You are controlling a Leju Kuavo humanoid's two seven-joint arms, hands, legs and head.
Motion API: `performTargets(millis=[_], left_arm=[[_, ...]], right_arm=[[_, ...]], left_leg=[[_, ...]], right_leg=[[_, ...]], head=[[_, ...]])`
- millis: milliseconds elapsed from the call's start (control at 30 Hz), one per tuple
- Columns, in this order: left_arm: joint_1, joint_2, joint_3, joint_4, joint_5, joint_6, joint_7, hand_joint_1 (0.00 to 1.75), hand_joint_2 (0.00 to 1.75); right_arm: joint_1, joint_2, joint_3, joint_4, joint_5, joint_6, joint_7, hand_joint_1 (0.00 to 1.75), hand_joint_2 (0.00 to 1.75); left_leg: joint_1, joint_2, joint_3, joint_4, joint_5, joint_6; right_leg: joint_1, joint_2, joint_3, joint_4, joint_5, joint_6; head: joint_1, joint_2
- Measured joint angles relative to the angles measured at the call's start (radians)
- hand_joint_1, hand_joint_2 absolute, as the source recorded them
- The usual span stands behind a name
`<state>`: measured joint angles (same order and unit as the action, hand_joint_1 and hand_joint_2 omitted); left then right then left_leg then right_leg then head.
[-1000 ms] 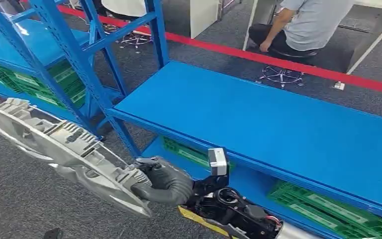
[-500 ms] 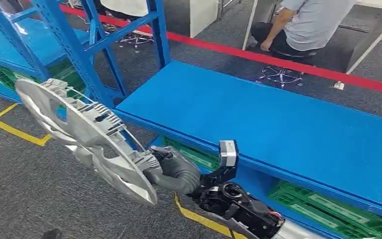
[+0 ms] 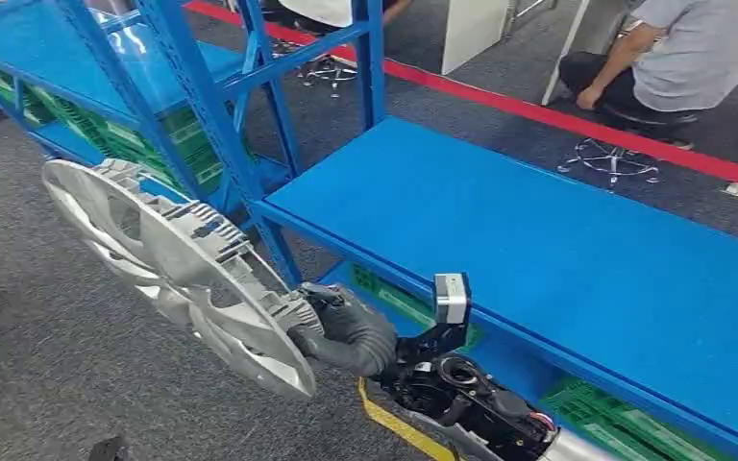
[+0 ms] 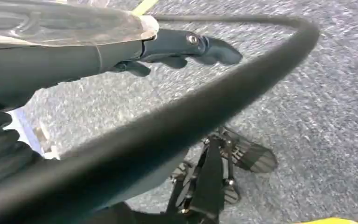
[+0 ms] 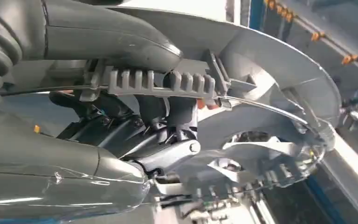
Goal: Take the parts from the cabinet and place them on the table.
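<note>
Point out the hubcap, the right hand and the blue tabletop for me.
hubcap (image 3: pixel 168 259): head view, ribbed back face near its middle.
right hand (image 3: pixel 346 331): head view, grey back of the hand gripping the hubcap's rim.
blue tabletop (image 3: pixel 538 250): head view, bare middle of the surface.

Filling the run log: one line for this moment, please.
phase: carrying | right hand: grips silver wheel cover at rim | blue shelf: bare | left hand: holds nothing

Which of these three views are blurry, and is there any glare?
Head view: fairly sharp, glare on the far shelf. Left wrist view: a blurred dark band crosses the frame, carpet smeared. Right wrist view: right hand and wheel cover sharp, background soft.
</note>
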<state>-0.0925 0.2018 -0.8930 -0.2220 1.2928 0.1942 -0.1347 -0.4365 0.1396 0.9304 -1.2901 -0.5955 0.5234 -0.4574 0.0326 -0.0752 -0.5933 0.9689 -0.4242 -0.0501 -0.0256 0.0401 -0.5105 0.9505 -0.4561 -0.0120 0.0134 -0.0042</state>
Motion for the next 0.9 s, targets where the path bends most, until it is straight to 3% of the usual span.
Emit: performTargets(millis=[33,100,133,167,200,267,300,333,367,433,467,500,533,600,633,667,700,767,800,833,900], left_arm=[[-0.005,0.0,0.0,0.0,0.0,0.0,0.0,0.0,1.75],[-0.009,0.001,0.001,0.0,0.0,0.0,0.0,0.0,1.75],[-0.007,0.001,0.001,0.0,0.0,0.0,0.0,0.0,1.75],[-0.005,0.0,0.001,0.0,0.0,0.0,0.0,0.0,1.75],[-0.003,0.0,0.001,0.0,0.0,0.0,0.0,0.0,1.75],[-0.003,0.002,0.002,0.0,0.0,0.0,0.0,0.0,1.75],[-0.004,0.002,0.002,0.0,0.0,0.0,0.0,0.0,1.75],[-0.008,0.003,0.003,0.0,0.0,0.0,0.0,0.0,1.75],[-0.008,0.002,0.004,0.0,0.0,0.0,0.0,0.0,1.75],[-0.003,0.003,0.005,0.0,0.0,0.0,0.0,0.0,1.75],[-0.001,0.003,0.005,0.0,-0.002,0.0,0.0,0.0,1.75],[-0.001,0.002,0.005,0.0,-0.002,0.0,0.0,0.0,1.75],[-0.002,0.002,0.006,0.0,-0.002,0.0,0.0,0.0,1.75],[-0.004,0.002,0.006,0.0,-0.002,-0.002,0.0,0.0,1.75],[-0.004,0.002,0.006,0.0,-0.002,-0.002,0.0,0.0,1.75],[-0.003,0.002,0.006,0.0,-0.002,-0.002,0.0,0.0,1.75],[-0.002,0.002,0.006,0.0,-0.002,-0.002,0.0,0.0,1.75],[-0.003,0.002,0.006,0.0,-0.002,-0.003,0.0,0.0,1.75],[-0.003,0.002,0.006,0.0,-0.003,-0.004,0.0,0.0,1.75],[-0.006,-0.003,0.006,0.0,-0.005,-0.008,0.0,0.0,1.75],[-0.006,-0.001,0.006,0.0,-0.009,-0.015,0.0,0.0,1.75]], right_arm=[[-0.002,0.0,0.0,0.0,-0.001,0.0,-0.002,1.75,1.75],[0.0,0.0,-0.001,0.0,-0.001,0.0,-0.001,1.75,1.75],[0.0,0.0,-0.001,0.001,-0.001,0.0,-0.001,1.75,1.75],[0.0,0.0,-0.001,0.002,-0.001,0.0,-0.001,1.75,1.75],[0.0,0.0,-0.001,0.002,-0.001,0.0,0.0,1.75,1.75],[0.0,0.0,-0.001,0.002,-0.001,0.0,0.0,1.75,1.75],[-0.001,0.0,-0.001,0.002,-0.001,0.0,-0.001,1.75,1.75],[-0.001,0.0,-0.002,0.002,-0.001,0.001,-0.001,1.75,1.75],[-0.001,0.001,-0.002,0.002,0.0,0.001,0.0,1.75,1.75],[-0.002,0.001,-0.002,0.002,0.0,0.0,0.0,1.75,1.75],[-0.002,0.002,-0.002,0.002,0.0,-0.001,-0.001,1.75,1.75],[-0.002,0.002,-0.002,0.002,0.0,-0.002,0.0,1.75,1.75],[-0.002,0.002,-0.003,0.002,0.0,-0.002,-0.001,1.75,1.75],[0.001,0.0,-0.006,0.002,0.0,-0.002,-0.001,1.75,1.75],[0.002,0.0,-0.006,0.002,0.0,-0.002,0.0,1.75,1.75],[0.004,0.0,-0.006,0.002,0.0,-0.003,0.0,1.75,1.75],[0.006,-0.001,-0.007,0.002,0.0,-0.004,0.001,1.75,1.75],[0.005,-0.001,-0.007,0.002,0.0,-0.013,0.006,1.75,1.75],[0.005,-0.001,-0.008,0.002,0.001,-0.015,0.008,1.75,1.75],[0.005,-0.002,-0.008,0.002,0.003,-0.019,0.008,1.75,1.75],[0.005,-0.002,-0.008,0.002,0.003,-0.022,0.009,1.75,1.75]], left_leg=[[-0.003,0.035,-0.036,0.068,-0.037,-0.001],[-0.003,0.06,-0.127,0.241,-0.107,-0.006],[-0.003,0.063,-0.156,0.296,-0.12,-0.008],[-0.003,0.066,-0.162,0.302,-0.11,-0.008],[-0.003,0.069,-0.141,0.259,-0.078,-0.007],[-0.003,0.094,-0.04,0.07,0.008,-0.003],[-0.007,0.142,0.005,-0.014,0.022,0.001],[-0.016,0.139,0.006,-0.021,0.02,0.01],[-0.016,0.125,0.003,-0.021,0.019,0.017],[-0.02,0.105,0.001,-0.019,0.015,0.026],[-0.012,0.096,0.005,-0.025,0.019,0.035],[-0.01,0.088,0.008,-0.026,0.019,0.038],[-0.009,0.08,0.01,-0.026,0.018,0.045],[-0.013,0.063,0.01,-0.026,0.017,0.051],[-0.015,0.051,0.01,-0.025,0.016,0.052],[-0.016,0.038,0.012,-0.025,0.015,0.053],[-0.017,0.023,0.015,-0.025,0.014,0.053],[-0.019,-0.007,0.024,-0.024,0.012,0.05],[-0.018,-0.018,0.027,-0.025,0.01,0.048],[-0.021,-0.026,0.024,-0.023,0.01,0.045],[-0.009,-0.048,0.012,-0.022,0.014,0.032]], right_leg=[[0.003,-0.015,-0.001,0.0,0.001,-0.007],[0.01,-0.046,-0.003,0.0,-0.002,-0.012],[0.012,-0.06,-0.003,0.0,-0.003,-0.013],[0.013,-0.073,-0.002,0.0,-0.004,-0.013],[0.014,-0.085,-0.002,0.001,-0.006,-0.013],[0.014,-0.108,0.003,0.002,-0.011,-0.008],[0.018,-0.116,0.007,0.003,-0.015,-0.002],[0.025,-0.123,0.005,0.005,-0.02,0.005],[0.025,-0.13,0.007,0.004,-0.023,0.009],[0.025,-0.147,0.017,-0.001,-0.027,0.019],[0.023,-0.146,0.02,0.001,-0.033,0.027],[0.018,-0.099,0.008,0.024,-0.051,0.034],[0.017,-0.065,-0.018,0.085,-0.089,0.035],[0.018,-0.045,-0.1,0.26,-0.166,0.036],[0.018,-0.045,-0.136,0.329,-0.185,0.035],[0.018,-0.044,-0.154,0.354,-0.179,0.033],[0.018,-0.042,-0.146,0.322,-0.144,0.029],[0.019,-0.026,-0.078,0.154,-0.039,0.017],[0.02,0.01,-0.044,0.067,0.008,0.009],[0.017,0.056,-0.033,0.038,0.001,0.0],[0.023,0.038,-0.023,0.014,-0.005,0.003]], head=[[-0.016,0.0],[-0.028,0.0],[-0.031,0.0],[-0.036,0.0],[-0.039,0.0],[-0.047,0.0],[-0.052,0.0],[-0.06,0.0],[-0.05,0.0],[-0.045,0.0],[-0.044,0.0],[-0.039,0.0],[-0.032,0.0],[-0.018,0.0],[-0.013,0.0],[-0.011,0.0],[-0.008,0.0],[0.0,0.0],[0.004,0.0],[-0.001,0.0],[0.004,0.0]])
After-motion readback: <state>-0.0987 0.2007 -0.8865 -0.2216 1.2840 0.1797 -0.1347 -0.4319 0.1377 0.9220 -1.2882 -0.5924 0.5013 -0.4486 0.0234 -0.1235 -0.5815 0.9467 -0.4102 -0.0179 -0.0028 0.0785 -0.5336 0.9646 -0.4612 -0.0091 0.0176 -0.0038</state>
